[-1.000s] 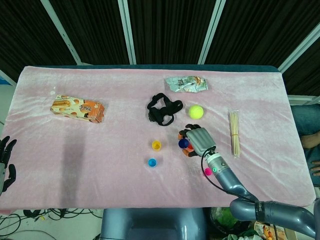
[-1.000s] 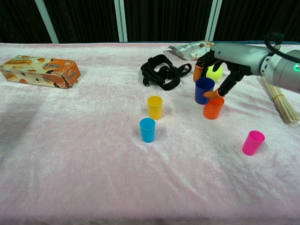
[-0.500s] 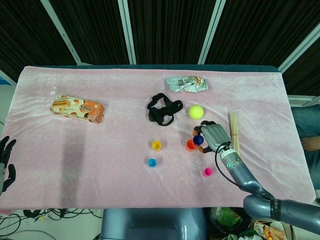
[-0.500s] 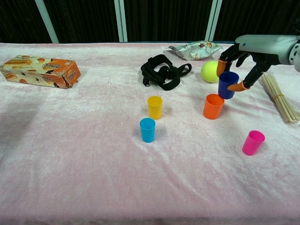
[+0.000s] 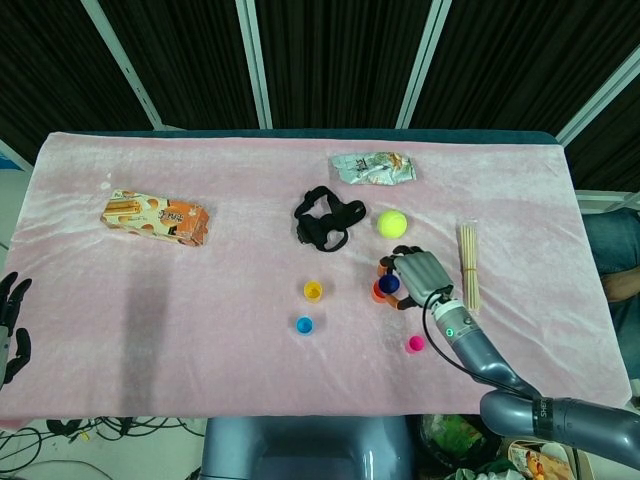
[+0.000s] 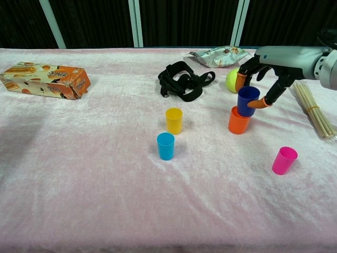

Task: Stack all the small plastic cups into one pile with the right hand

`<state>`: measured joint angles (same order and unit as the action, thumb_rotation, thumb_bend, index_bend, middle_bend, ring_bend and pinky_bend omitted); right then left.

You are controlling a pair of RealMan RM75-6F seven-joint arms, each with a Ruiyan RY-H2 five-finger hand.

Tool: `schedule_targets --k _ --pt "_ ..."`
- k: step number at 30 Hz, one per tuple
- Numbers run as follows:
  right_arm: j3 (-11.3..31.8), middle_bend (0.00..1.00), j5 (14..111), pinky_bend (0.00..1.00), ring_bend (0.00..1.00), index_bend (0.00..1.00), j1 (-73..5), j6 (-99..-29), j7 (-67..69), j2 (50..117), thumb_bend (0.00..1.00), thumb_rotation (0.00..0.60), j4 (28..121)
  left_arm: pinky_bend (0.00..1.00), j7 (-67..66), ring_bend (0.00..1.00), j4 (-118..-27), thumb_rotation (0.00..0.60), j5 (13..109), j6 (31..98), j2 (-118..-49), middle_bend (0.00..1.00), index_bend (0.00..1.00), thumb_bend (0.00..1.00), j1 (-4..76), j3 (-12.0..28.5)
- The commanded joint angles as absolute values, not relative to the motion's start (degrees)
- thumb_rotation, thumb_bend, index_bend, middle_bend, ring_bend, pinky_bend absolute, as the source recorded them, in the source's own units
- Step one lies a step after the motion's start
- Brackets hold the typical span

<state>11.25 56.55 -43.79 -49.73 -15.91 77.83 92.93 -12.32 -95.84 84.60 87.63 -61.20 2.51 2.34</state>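
My right hand [image 6: 261, 79] [image 5: 420, 277] grips a dark blue cup [image 6: 247, 100] [image 5: 389, 284] and holds it tilted just above the mouth of an orange cup [image 6: 238, 122] [image 5: 378, 292]. The blue cup's base overlaps the orange rim; whether it sits inside I cannot tell. A yellow cup [image 6: 174, 120] [image 5: 313, 290] and a light blue cup [image 6: 165, 146] [image 5: 304, 324] stand upright at mid-table. A pink cup [image 6: 284, 160] [image 5: 416, 344] stands alone near the front right. My left hand [image 5: 12, 322] rests off the table's left edge, holding nothing.
A black strap [image 6: 184, 80] and a yellow-green ball [image 6: 232, 79] lie just behind the orange cup. A foil snack bag [image 6: 217, 55] is at the back, wooden skewers [image 6: 312, 109] at the right, and an orange biscuit box [image 6: 47, 80] far left.
My right hand carried the blue cup off to the right of the orange cup, then back left and down over its mouth. The other cups have not moved.
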Motion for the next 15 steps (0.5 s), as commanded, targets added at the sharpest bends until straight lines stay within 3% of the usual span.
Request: schedule_targets --k 1,12,15 --pt "11.2 0.42 56.5 0.21 0.19 0.48 -43.9 -49.7 -15.9 78.0 0.24 0.6 92.8 0.03 -12.3 0.0 -95.8 0.6 84.6 87.6 -61.2 0.01 0.07 0.7 2.5 2.3" --pt "10.9 0.4 55.8 0.21 0.19 0.48 -44.7 -49.4 -15.4 80.4 0.24 0.6 90.6 0.03 -12.4 0.0 -95.8 0.6 84.5 87.7 -61.2 0.01 0.07 0.7 2.5 2.4" --pt "10.6 0.37 55.4 0.21 0.19 0.43 -45.0 -49.0 -15.4 81.2 0.24 0.6 89.8 0.03 -12.5 0.0 -95.9 0.6 84.4 87.6 -61.2 0.01 0.07 0.7 2.5 2.4"
